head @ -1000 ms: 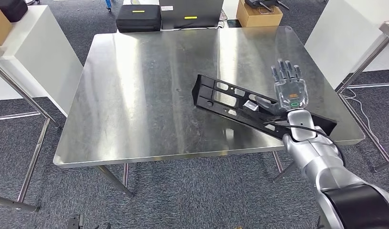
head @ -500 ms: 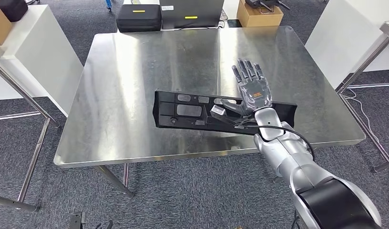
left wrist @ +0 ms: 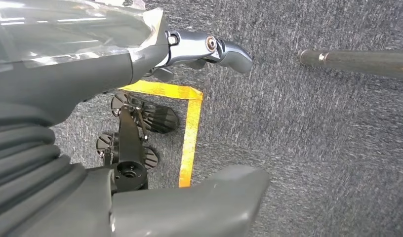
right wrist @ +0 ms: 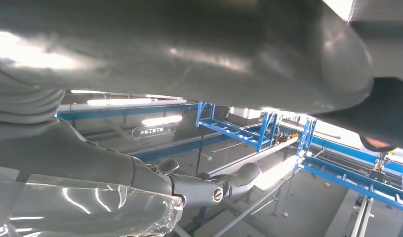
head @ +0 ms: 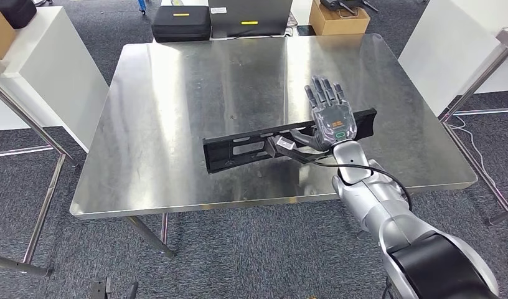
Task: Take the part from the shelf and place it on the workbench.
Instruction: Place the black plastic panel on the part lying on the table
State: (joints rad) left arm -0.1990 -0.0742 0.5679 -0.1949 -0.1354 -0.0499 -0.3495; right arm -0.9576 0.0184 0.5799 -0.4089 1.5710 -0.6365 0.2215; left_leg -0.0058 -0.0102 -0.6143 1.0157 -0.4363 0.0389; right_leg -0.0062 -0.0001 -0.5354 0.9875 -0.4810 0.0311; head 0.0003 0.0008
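Black part (head: 251,146), long w/ cutouts, tilted above steel desk (head: 177,124), running from centre-left to R. Gripped at mid-length by right hand (head: 329,121): thumb under, fingers straight up behind it. Left hand (left wrist: 140,54) low over carpet floor (left wrist: 313,123), holding nothing, fingers apart.

No legible text showing anywhere, yellow label strips on black case (head: 180,23) and grey box (head: 249,17) carrying nothing readable, orange marking on right hand (head: 330,118) blurring out, white characters on dark ceiling sign (right wrist: 151,131) staying too small to decipher
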